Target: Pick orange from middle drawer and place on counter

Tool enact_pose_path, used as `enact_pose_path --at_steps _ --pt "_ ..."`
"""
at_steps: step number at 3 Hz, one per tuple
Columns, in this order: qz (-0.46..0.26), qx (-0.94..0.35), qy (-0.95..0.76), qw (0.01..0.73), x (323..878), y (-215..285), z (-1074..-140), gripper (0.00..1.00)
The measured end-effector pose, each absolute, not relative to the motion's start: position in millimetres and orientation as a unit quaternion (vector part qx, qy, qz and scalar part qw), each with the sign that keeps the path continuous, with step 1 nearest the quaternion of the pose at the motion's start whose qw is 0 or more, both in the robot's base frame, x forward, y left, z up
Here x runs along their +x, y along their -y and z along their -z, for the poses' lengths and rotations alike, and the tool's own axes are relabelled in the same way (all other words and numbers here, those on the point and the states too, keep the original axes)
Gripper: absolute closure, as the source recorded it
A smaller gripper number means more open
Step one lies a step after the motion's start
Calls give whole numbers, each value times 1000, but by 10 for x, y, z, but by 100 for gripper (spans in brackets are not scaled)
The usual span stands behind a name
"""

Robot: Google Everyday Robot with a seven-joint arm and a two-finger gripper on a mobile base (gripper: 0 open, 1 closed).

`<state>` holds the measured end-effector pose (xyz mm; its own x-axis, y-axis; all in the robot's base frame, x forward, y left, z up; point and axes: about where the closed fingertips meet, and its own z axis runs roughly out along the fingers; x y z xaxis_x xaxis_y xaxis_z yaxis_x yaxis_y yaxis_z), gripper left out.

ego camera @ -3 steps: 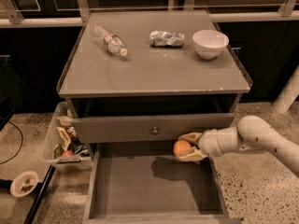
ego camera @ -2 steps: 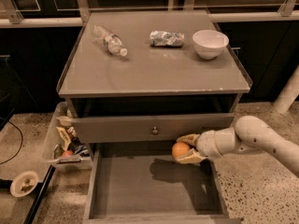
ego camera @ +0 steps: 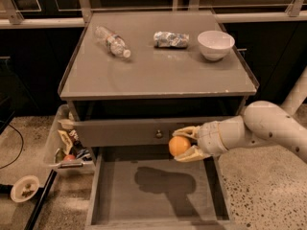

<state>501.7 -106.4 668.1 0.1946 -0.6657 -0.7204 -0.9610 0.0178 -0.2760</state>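
Note:
The orange (ego camera: 178, 145) is held between the fingers of my gripper (ego camera: 185, 143), lifted above the open middle drawer (ego camera: 115, 195), near its back right and in front of the closed drawer panel with the knob (ego camera: 159, 133). The gripper is shut on the orange, and the white arm comes in from the right. The drawer floor is bare, with the arm's shadow on it. The counter (ego camera: 158, 68) lies above and behind the gripper.
On the counter lie a clear plastic bottle (ego camera: 112, 40) at the back left, a can in the middle and a white bowl (ego camera: 216, 44) at the back right. A bin of clutter (ego camera: 67, 145) hangs left of the cabinet.
The gripper with the orange has moved slightly left and up, staying over the drawer's back right.

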Motion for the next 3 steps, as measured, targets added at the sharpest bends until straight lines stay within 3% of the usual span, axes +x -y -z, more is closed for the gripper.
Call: enact_pose_path --at_steps 3 --pt "-130 -728 -512 438 5044 857 -8538 100"
